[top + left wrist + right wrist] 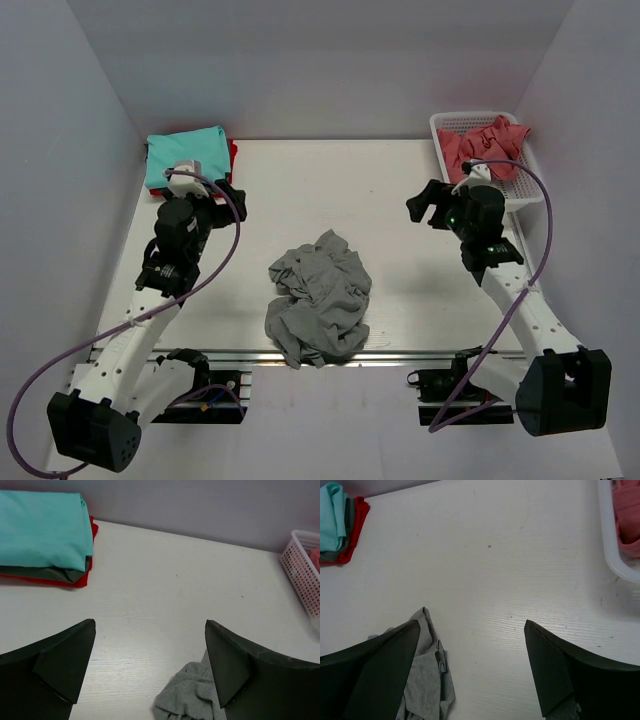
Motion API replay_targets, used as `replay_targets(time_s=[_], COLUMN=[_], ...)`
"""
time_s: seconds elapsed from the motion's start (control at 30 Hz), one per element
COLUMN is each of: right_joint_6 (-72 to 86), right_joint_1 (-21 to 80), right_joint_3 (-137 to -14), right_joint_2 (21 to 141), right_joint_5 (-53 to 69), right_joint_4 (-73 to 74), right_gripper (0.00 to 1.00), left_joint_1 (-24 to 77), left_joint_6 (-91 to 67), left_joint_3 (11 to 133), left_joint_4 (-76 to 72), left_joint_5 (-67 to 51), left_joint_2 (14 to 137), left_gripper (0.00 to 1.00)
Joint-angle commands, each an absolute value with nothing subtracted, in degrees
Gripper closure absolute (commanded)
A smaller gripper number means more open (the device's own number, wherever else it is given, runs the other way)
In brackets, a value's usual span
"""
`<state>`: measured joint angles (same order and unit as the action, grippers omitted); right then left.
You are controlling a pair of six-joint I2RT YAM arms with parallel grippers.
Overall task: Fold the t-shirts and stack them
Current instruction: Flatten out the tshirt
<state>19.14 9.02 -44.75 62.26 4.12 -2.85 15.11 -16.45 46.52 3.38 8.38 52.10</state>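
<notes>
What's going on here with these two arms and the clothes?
Two robot arms are folding and stacking t-shirts. Neither holds anything: the left gripper and right gripper hang open above the white table. A crumpled grey cloth t-shirt lies unfolded between them. A folded pile, teal t-shirt on top, red t-shirt at the bottom, sits far left. A coral-pink t-shirt lies in the white mesh plastic basket, far right.

A pale table [300,190] with a faint wood grain fills the space, boxed in by plain light-grey walls [320,60] at the back and on both sides. A metal rail [400,356] runs along its near edge. The light is soft and even, and the shadows are faint.
</notes>
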Motion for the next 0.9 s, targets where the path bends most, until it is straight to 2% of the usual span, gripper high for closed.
replay_targets(time_s=[0.0,0.13,0.47,0.67,0.77,0.87], right_joint_6=[18.1,15.8,12.4,12.7,12.8,13.1], right_joint_1=[8.9,9.2,15.5,20.7,23.3,25.7], right_joint_3=[-46.1,-47.5,-52.7,-58.1,-60.2,-61.0], right_joint_2=[63.4,67.0,79.4,89.6,93.9,96.3], right_joint_5=[9.7,14.3,17.4,20.2,19.6,17.6], right_joint_4=[-2.2,-1.1,4.3,4.4,5.4,6.5], right_gripper=[0.1,0.1,0.1,0.1,0.1,0.12], left_joint_1=[14.9,14.9,16.1,16.1,16.1,16.1], left_joint_6=[-18.1,-18.1,-17.7,-18.9,-18.9,-19.4], left_joint_3=[45.4,45.4,44.7,43.6,42.0,41.0], left_joint_4=[5.7,6.4,6.2,4.0,3.3,4.7], left_joint_5=[5.4,-1.7,-21.7,-24.5,-24.5,-23.3], left_joint_2=[52.0,56.2,79.1,83.9,85.0,85.6], left_gripper=[0.0,0.0,0.0,0.12,0.13,0.24])
